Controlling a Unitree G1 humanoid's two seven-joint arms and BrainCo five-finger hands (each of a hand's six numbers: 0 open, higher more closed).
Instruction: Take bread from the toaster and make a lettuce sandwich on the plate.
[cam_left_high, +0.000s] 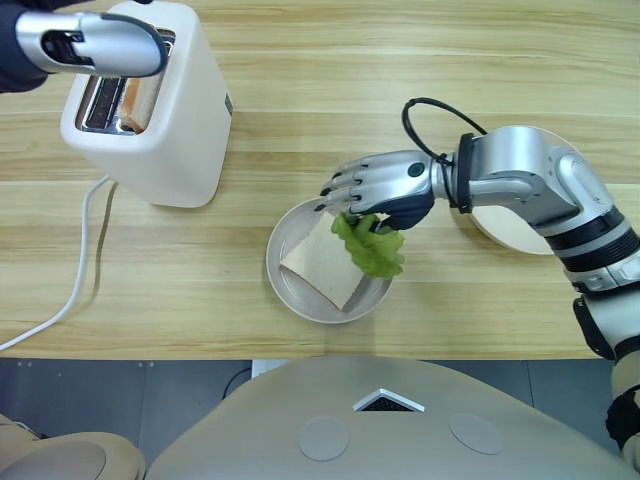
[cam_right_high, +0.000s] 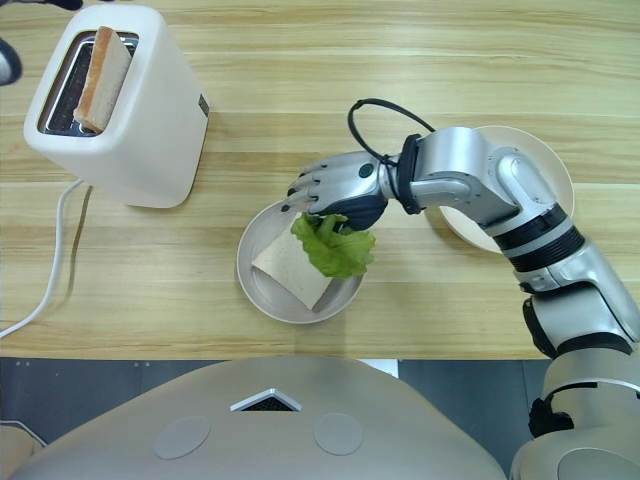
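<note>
A white toaster stands at the table's far left with a slice of bread sticking up from one slot. On the round grey plate in the middle lies another bread slice. My right hand hovers over the plate's far right rim, shut on a green lettuce leaf that hangs down onto the slice's right corner. My left forearm is above the toaster's top, partly covering its slots.
A second, cream plate sits under my right forearm at the right. The toaster's white cord trails over the table toward the near left edge. Bare wooden tabletop lies behind and left of the grey plate.
</note>
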